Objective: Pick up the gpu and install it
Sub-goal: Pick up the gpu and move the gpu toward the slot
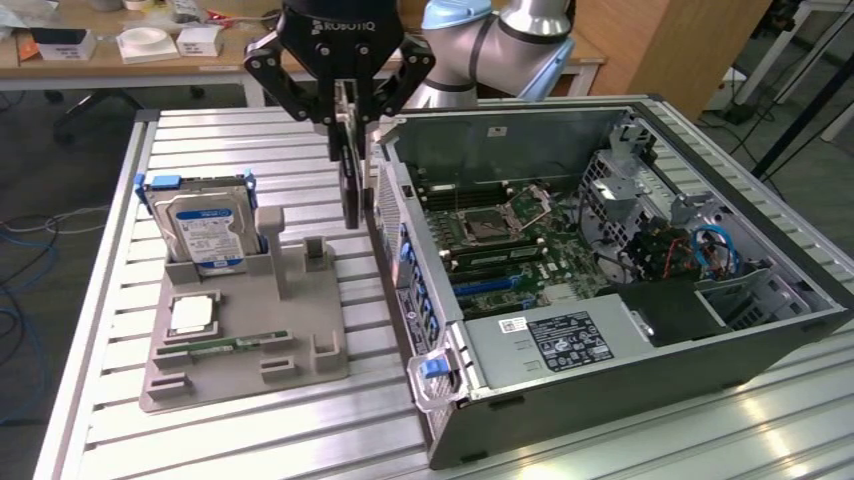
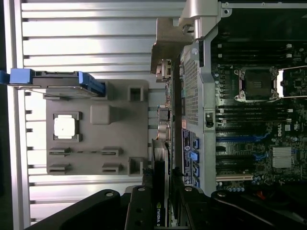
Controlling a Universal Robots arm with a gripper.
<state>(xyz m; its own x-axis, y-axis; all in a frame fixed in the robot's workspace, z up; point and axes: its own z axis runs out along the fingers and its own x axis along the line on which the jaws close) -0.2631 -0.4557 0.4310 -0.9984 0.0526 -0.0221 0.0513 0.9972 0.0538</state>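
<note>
Bright, even light glares off the slatted metal table (image 1: 767, 430), with shadow inside the computer case (image 1: 601, 400).

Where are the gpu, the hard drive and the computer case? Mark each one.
gpu (image 1: 351, 195), exterior view, lower part of the dark card.
hard drive (image 1: 203, 238), exterior view, its blue-white label.
computer case (image 1: 627, 400), exterior view, dark outer wall.

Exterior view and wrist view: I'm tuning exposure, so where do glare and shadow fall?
Exterior view: glare streaks the table beside the computer case, whose inside is partly in shadow. Wrist view: table slats look pale and bright; the gripper, shut on the gpu, reads dark.
</note>
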